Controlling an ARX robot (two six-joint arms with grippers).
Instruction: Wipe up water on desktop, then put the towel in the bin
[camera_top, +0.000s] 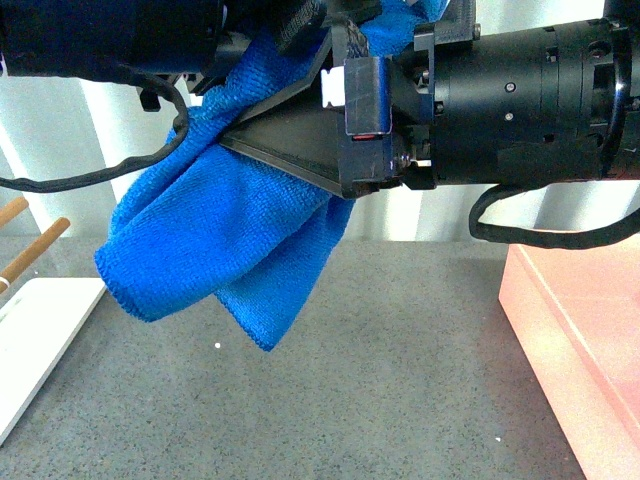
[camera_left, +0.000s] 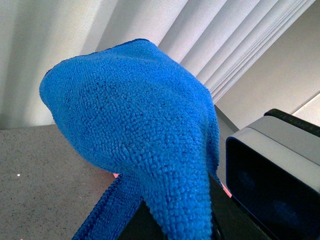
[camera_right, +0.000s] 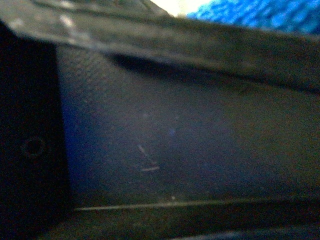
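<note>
Towel (camera_top: 220, 240) bunched, hanging in the air clear of the desktop (camera_top: 400, 380), left of the bin (camera_top: 585, 330). Right gripper (camera_top: 240, 143) is pushed into its upper folds; left gripper (camera_top: 225, 50) sits at the cloth's top. The left one clamps it. White tray (camera_top: 40, 330) lies at far left.

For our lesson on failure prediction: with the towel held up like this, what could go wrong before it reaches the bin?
1. The towel hangs above the desktop, left of the bin, not over it; released now, it would likely miss.
2. The left arm and right arm crowd together at the towel, so they might bump or tug it loose.
</note>
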